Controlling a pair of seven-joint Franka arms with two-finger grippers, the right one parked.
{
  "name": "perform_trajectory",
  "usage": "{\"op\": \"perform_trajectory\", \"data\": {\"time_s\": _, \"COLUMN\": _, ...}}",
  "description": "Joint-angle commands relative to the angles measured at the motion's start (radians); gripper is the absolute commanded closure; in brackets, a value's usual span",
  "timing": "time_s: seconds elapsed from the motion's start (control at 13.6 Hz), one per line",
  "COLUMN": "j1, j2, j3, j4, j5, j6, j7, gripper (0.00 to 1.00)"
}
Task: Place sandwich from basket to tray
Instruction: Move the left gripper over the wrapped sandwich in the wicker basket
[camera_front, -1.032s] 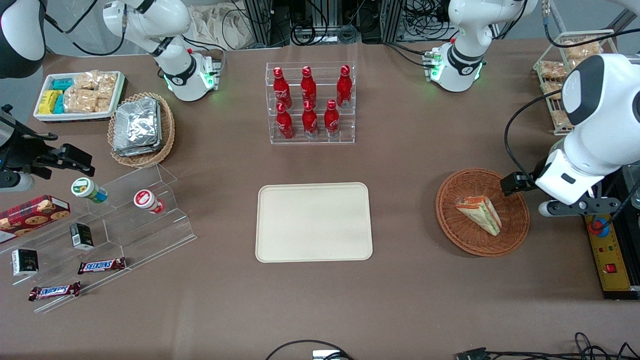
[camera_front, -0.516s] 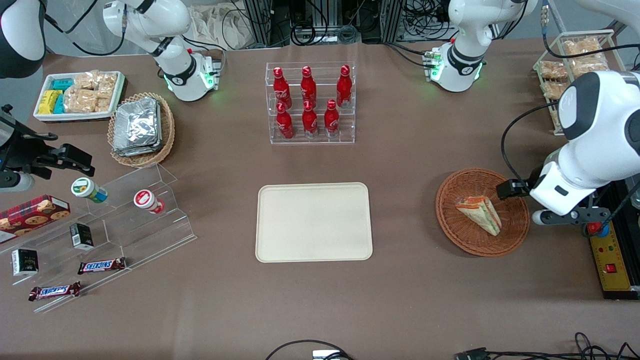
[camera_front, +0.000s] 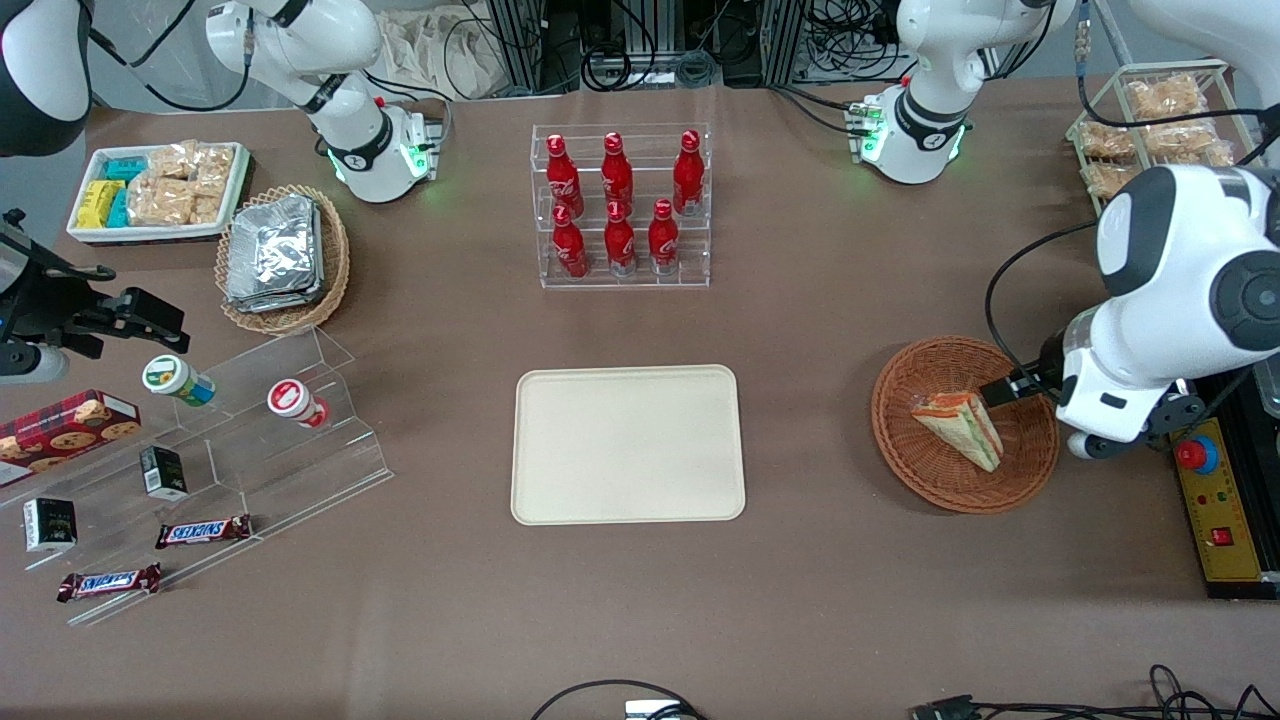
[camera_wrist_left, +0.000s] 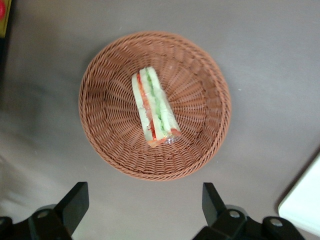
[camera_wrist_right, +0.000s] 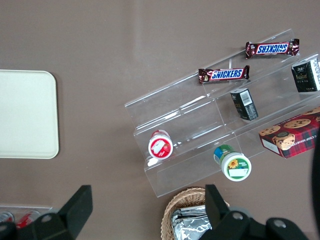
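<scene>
The sandwich (camera_front: 958, 428), a wrapped wedge with orange and green layers, lies in the reddish-brown wicker basket (camera_front: 920, 470). It also shows in the left wrist view (camera_wrist_left: 154, 107), in the middle of the basket (camera_wrist_left: 110, 145). My left gripper (camera_front: 1012, 388) hangs above the basket at the working arm's end, close to the sandwich's blunt end. In the left wrist view the gripper (camera_wrist_left: 142, 195) is open and empty, its black fingers (camera_wrist_left: 75, 197) spread wide. The cream tray (camera_front: 628, 443) lies empty mid-table.
A clear rack of red bottles (camera_front: 620, 205) stands farther from the camera than the tray. A wire rack of snacks (camera_front: 1150, 130) and a yellow control box (camera_front: 1220, 510) flank the working arm. Acrylic steps with snacks (camera_front: 250, 440) and a tan basket of foil packets (camera_front: 280, 255) lie toward the parked arm's end.
My left arm has swung in over the basket and lowered; the gripper finger has come from the basket's rim to just beside the sandwich. The sandwich has not moved.
</scene>
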Motion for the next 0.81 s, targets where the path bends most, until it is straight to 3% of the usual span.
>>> {"op": "perform_trajectory", "data": {"time_s": 0.0, "j1": 0.005, "j2": 0.047, "j3": -0.004, "j4": 0.002, "j5": -0.006, "j6": 0.011, "j7": -0.111, "gripper": 0.0}}
{"op": "perform_trajectory", "data": {"time_s": 0.22, "j1": 0.01, "j2": 0.073, "j3": -0.002, "j4": -0.019, "j5": -0.004, "j6": 0.054, "j7": -0.142, "gripper": 0.0}}
{"op": "perform_trajectory", "data": {"time_s": 0.44, "j1": 0.016, "j2": 0.057, "j3": 0.002, "j4": -0.156, "j5": 0.008, "j6": 0.218, "j7": -0.18, "gripper": 0.0}}
{"op": "perform_trajectory", "data": {"time_s": 0.74, "j1": 0.05, "j2": 0.077, "j3": 0.007, "j4": -0.222, "j5": 0.008, "j6": 0.316, "j7": -0.18, "gripper": 0.0}}
